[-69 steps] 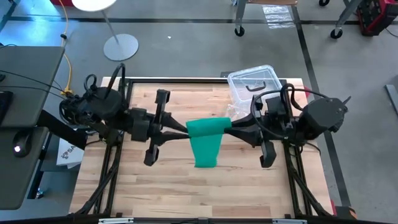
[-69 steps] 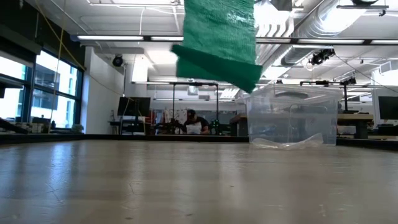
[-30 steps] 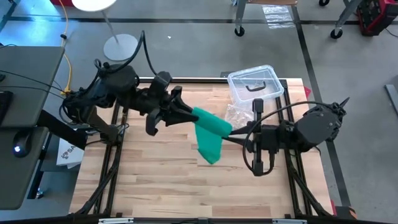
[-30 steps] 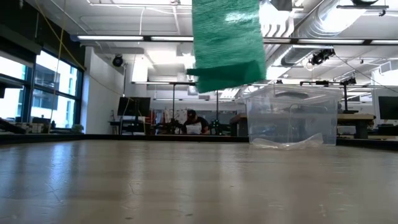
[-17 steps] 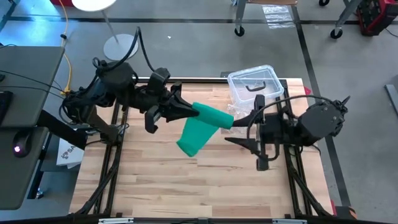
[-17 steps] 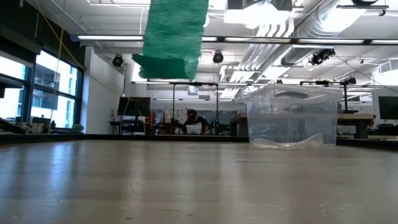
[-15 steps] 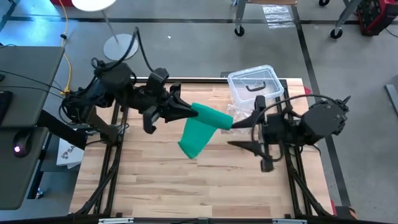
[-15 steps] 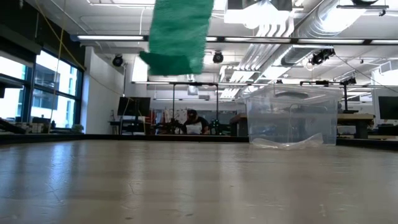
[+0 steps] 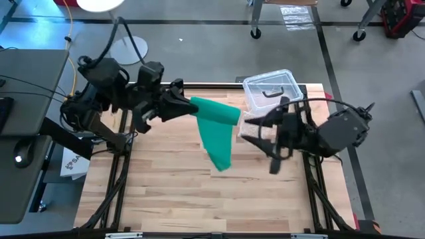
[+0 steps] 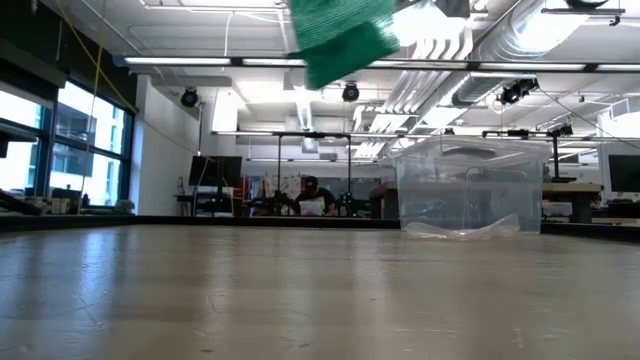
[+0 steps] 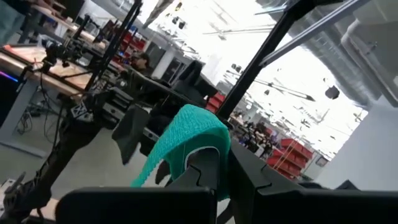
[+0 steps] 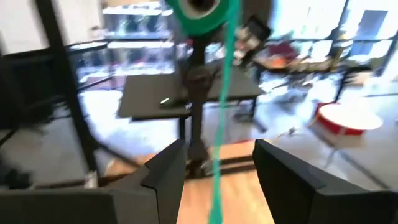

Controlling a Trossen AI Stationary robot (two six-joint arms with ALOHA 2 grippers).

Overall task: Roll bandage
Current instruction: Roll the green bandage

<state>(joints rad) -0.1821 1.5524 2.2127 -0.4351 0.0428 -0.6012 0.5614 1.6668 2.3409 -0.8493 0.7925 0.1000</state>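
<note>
The green bandage [image 9: 216, 126] hangs in the air over the table's middle, its rolled end [image 9: 214, 109] on my left gripper [image 9: 188, 104], which is shut. The flat tail drops from the roll; its lower end [image 10: 340, 35] shows at the top of the low view, well above the table. My right gripper [image 9: 255, 136] stands open a little to the right of the bandage and touches nothing. In the right wrist view the roll [image 12: 199, 11] and the edge-on tail [image 12: 221, 124] show beyond its spread fingers [image 12: 165, 171]. My left gripper carries the bandage's rolled end [image 11: 196, 130], which curves over and around the free ends of its shut fingers [image 11: 205, 168]. The fingers come about level from the table's left, along the roll's axis. The tail hangs slack below, clear of the table.
A clear plastic box with a black handle [image 9: 272, 89] stands at the far right, and also shows in the low view [image 10: 470, 185]. A crinkly clear bag [image 9: 249, 121] lies beside it. Bare wood [image 9: 199, 192] stretches toward the near edge. A person [image 10: 312, 195] sits far off in the room.
My right gripper has opened, let go of the bandage and sunk a little. My left gripper has moved toward the far left and up with the rolled end. The freed tail swung left, then back, and its lower end hangs higher.
</note>
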